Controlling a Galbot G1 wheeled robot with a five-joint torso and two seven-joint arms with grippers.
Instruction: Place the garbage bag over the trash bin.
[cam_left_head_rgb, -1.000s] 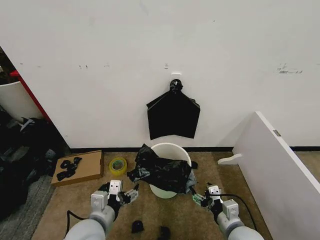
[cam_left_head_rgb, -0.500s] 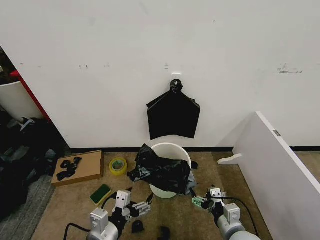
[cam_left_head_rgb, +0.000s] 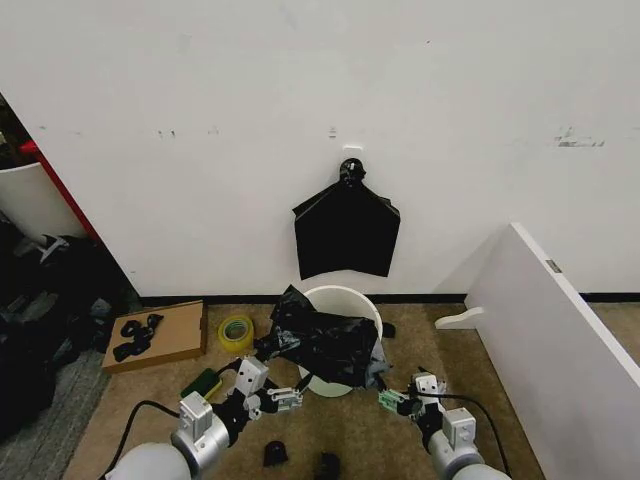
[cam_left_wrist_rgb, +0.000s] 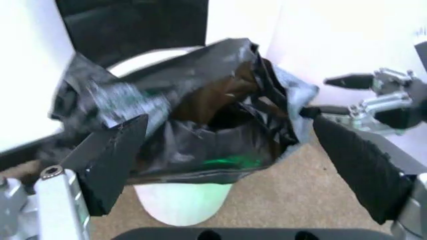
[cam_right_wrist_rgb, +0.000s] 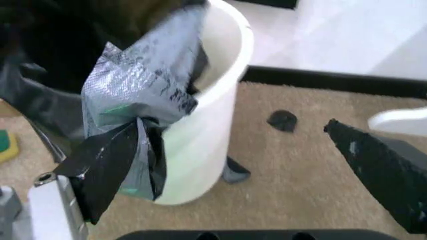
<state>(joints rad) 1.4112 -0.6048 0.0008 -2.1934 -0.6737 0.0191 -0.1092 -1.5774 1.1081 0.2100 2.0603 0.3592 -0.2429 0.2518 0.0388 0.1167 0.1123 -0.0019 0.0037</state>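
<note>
Where garbage bag (cam_left_head_rgb: 325, 345) drapes, trash bin (cam_left_head_rgb: 352, 300) hides

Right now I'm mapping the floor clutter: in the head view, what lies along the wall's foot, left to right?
Cardboard box → yellow tape roll → trash bin draped with the garbage bag → white board.

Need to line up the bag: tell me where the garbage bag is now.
In the head view the garbage bag lies crumpled over the front rim of the trash bin, at the wall's foot under the hanging black bundle.
</note>
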